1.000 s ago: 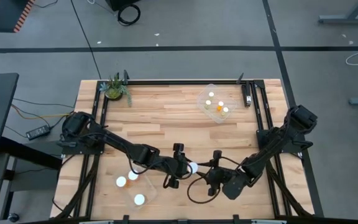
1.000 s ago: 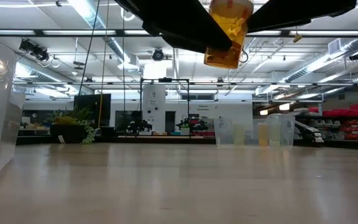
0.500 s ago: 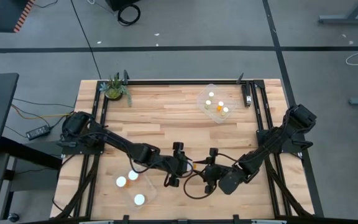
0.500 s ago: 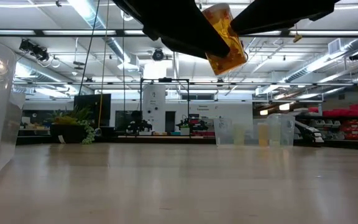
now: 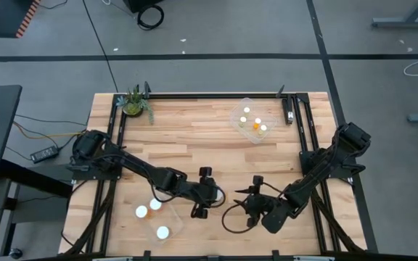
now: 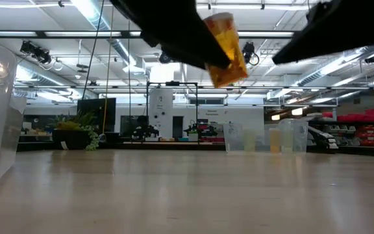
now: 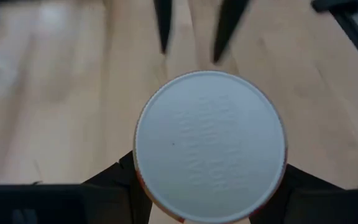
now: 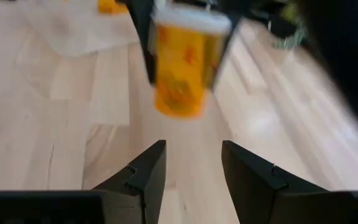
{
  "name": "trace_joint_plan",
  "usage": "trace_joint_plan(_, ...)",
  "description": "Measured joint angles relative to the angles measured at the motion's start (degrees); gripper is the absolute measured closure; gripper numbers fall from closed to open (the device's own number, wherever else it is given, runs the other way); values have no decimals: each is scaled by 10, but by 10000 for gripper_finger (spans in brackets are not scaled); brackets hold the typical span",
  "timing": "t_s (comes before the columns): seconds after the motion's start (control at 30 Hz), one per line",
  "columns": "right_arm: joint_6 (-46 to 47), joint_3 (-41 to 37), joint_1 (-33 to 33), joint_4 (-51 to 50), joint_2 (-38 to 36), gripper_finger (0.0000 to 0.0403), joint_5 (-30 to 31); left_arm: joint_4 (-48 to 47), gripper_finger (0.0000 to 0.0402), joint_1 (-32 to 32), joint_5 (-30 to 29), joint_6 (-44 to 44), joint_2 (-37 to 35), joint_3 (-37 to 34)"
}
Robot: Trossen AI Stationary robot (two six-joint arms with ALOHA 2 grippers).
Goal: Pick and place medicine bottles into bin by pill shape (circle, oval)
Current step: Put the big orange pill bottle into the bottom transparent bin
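Note:
An orange medicine bottle point(image 8: 179, 65) with a white cap point(image 7: 210, 146) hangs over the table's near middle, high above the wood in the low view point(image 6: 224, 49). My left gripper point(image 5: 207, 193) is shut on it. My right gripper point(image 8: 192, 163) is open and empty, level with the bottle on its right side point(image 5: 252, 205), a short way off. Three white-capped bottles point(image 5: 155, 204) lie in a clear bin point(image 5: 171, 221) at the near left. Four more point(image 5: 255, 125) lie in a clear bin point(image 5: 236, 110) at the far right. My left gripper pinches the bottle's orange body just under the cap point(image 8: 166, 43) between its two fingers point(image 8: 144, 50), one on each side. The fingers come from above, slanting, with the cap facing back toward the wrist. The bottle is lifted clear of the table, tilted, cap uppermost.
A small potted plant point(image 5: 134, 103) stands at the table's far left corner. A dark tool point(image 5: 289, 110) lies by the far right bin. Black frame rails point(image 5: 194, 96) run along the far, left and right edges. Bare wood point(image 5: 194, 138) spans the middle.
My right gripper has drawn back from the bottle toward the table's right edge. The bottle stays in my left gripper, has shifted a little toward the left and has tipped further from upright.

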Motion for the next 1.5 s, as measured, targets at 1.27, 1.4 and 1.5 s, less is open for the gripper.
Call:
trace_joint_plan(1.27,45,-41,-1,40,0,241,-11,-315,206,-257,-25,-392,-173,-106)
trace_joint_plan(1.4,45,-41,-1,40,0,241,-11,-310,199,-273,-28,-438,-173,-138)
trace_joint_plan(1.5,45,-41,-1,40,0,241,-11,-285,199,-278,-38,-457,-173,-164)
